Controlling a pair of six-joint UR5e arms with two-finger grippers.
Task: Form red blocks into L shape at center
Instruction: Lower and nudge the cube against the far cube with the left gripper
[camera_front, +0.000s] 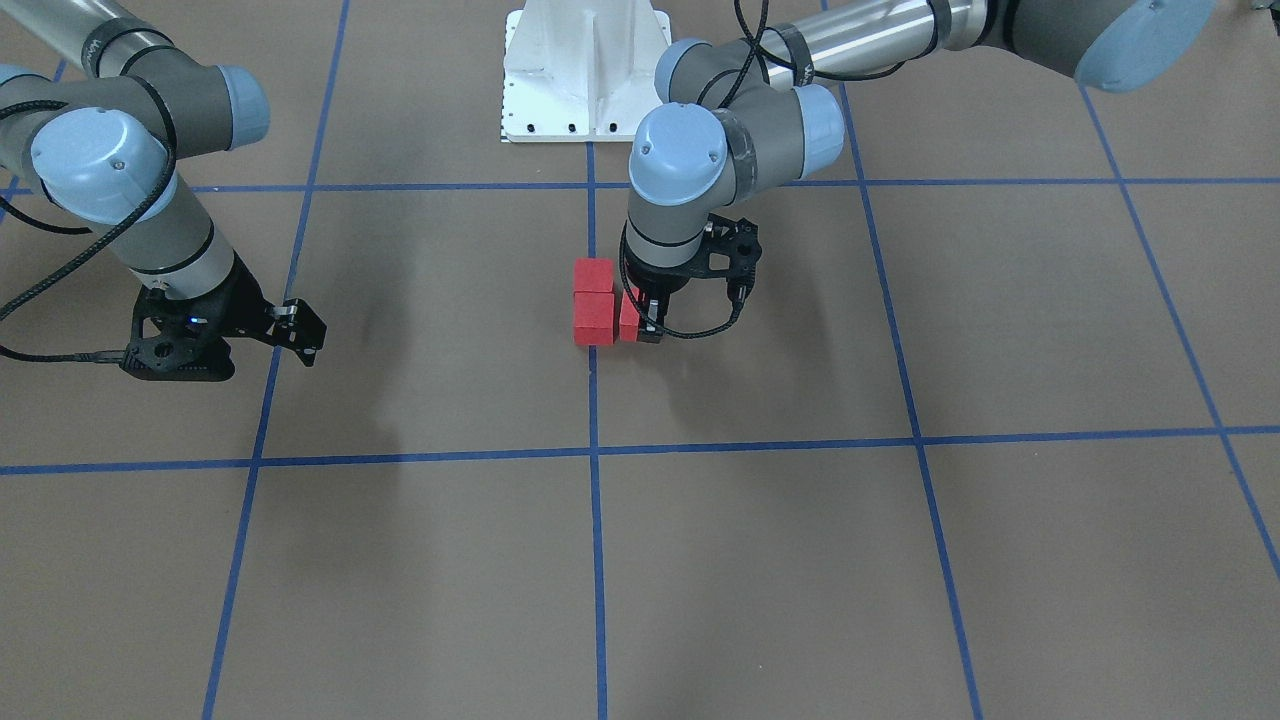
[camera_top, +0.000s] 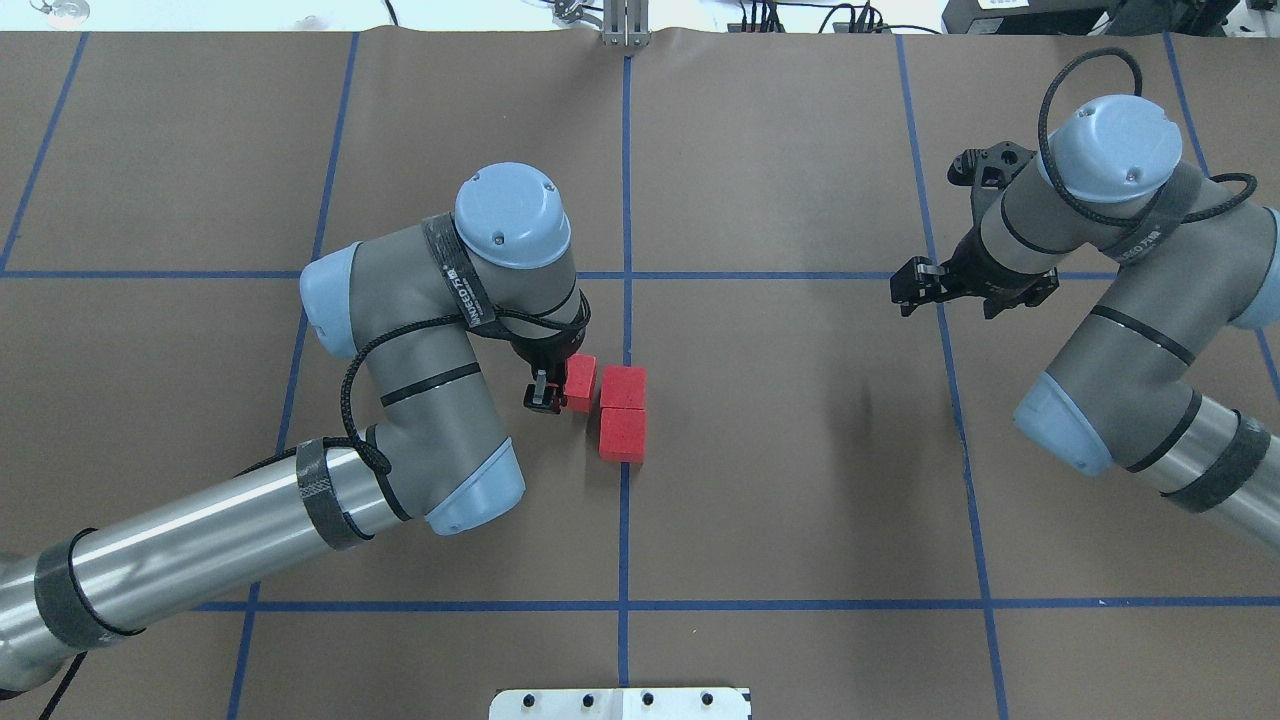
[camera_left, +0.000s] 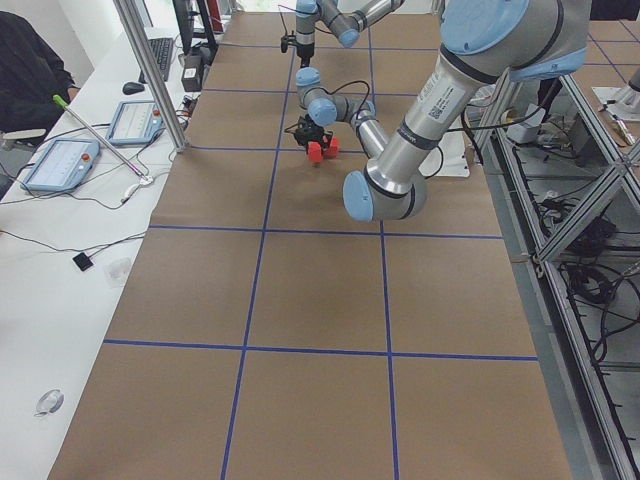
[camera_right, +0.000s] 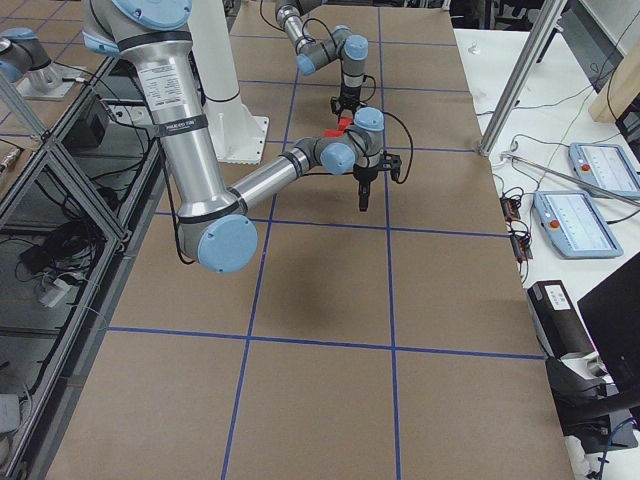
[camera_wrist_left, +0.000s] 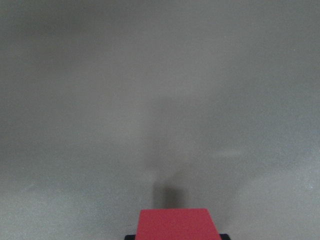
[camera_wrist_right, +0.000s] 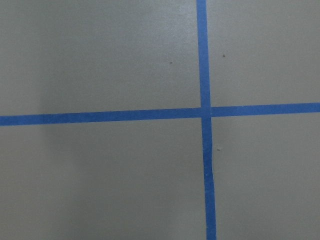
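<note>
The left gripper is reaching down near the worktop centre, its jaws clamping the third red block just left of the blue line. The other two red blocks are lying edge to edge on that line, just beside the held one. Wide brown squares are stretching around them. The right gripper is hovering well apart, and I cannot tell how its jaws are set.

A brown paper surface carries blue tape lines; a white side bench holds tablets beside an aluminium post.
</note>
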